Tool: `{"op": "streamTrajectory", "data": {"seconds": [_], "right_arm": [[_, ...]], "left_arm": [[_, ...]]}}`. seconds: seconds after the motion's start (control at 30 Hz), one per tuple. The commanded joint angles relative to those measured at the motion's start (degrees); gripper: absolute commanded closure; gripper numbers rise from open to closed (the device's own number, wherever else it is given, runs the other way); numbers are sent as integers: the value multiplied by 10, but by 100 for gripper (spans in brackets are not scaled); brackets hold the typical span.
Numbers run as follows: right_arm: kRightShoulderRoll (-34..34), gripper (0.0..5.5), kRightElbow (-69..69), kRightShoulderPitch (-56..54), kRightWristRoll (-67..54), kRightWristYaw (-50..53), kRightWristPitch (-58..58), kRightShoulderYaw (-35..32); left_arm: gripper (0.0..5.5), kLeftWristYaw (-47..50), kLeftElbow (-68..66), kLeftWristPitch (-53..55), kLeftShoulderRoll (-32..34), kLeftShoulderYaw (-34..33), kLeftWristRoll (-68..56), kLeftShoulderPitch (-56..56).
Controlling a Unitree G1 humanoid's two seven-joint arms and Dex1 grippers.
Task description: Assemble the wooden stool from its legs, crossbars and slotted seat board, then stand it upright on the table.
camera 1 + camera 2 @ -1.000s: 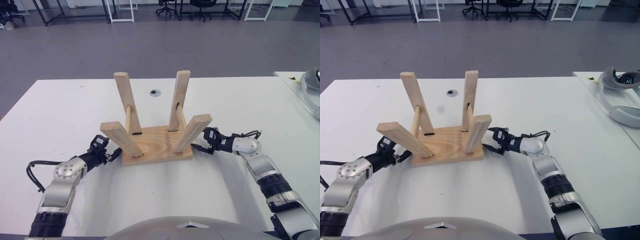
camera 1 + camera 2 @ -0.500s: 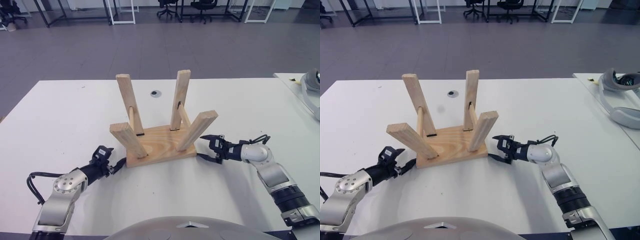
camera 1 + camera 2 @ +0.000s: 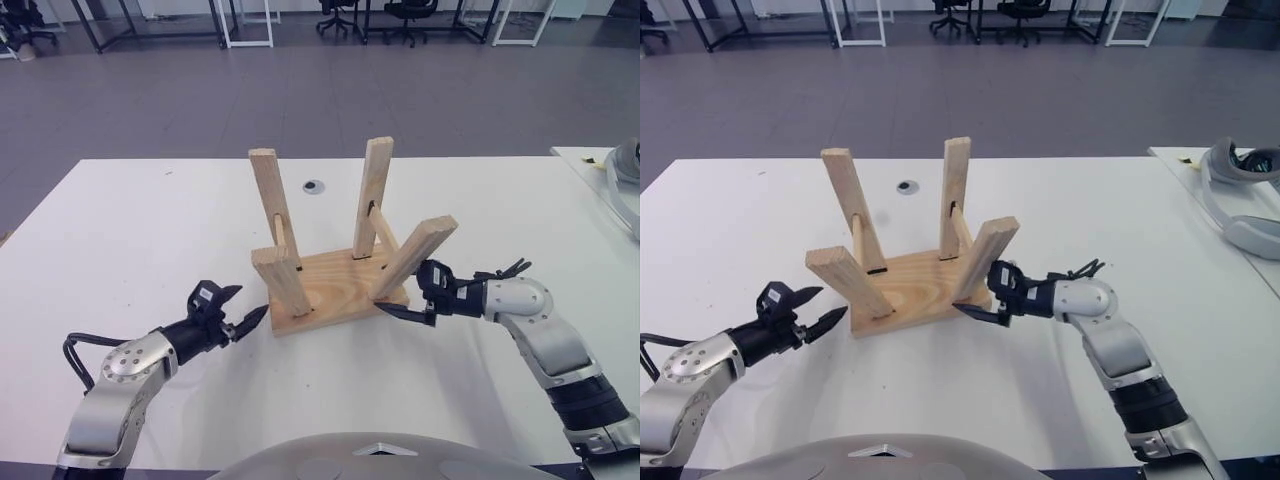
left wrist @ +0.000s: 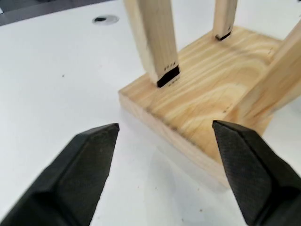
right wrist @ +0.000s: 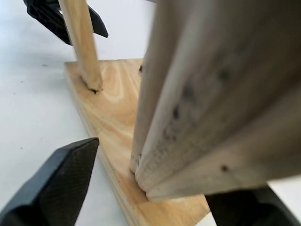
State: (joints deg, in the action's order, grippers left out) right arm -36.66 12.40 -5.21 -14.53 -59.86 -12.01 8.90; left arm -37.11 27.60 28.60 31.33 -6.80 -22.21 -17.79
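Now: stool (image 3: 340, 290) inverted on table (image 3: 150, 230) | left gripper (image 3: 250, 300) wide | right gripper (image 3: 402, 288) wide, straddling leg (image 3: 420, 250)

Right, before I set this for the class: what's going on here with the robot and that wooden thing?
A robot is working on a wooden stool, which lies upside down on the white table, seat board flat, four legs pointing up. Its left gripper is open just off the board's near left corner, not touching it. The right gripper is open at the near right corner, fingers either side of the leg there. The stool is not yet stood upright.
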Motion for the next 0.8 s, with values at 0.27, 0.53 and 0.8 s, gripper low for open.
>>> {"op": "streamTrajectory", "data": {"seconds": [0.27, 0.53, 0.8], "right_arm": [[-86, 191, -38, 19, 28, -24, 19, -31], [7, 191, -253, -48, 154, 134, 127, 1], [33, 191, -187, -3, 132, 93, 122, 48]], "left_arm": [[183, 32, -42, -6, 37, -14, 62, -20], [183, 75, -68, -31, -19, 40, 100, -26], [183, 74, -90, -52, -27, 65, 119, -20]]}}
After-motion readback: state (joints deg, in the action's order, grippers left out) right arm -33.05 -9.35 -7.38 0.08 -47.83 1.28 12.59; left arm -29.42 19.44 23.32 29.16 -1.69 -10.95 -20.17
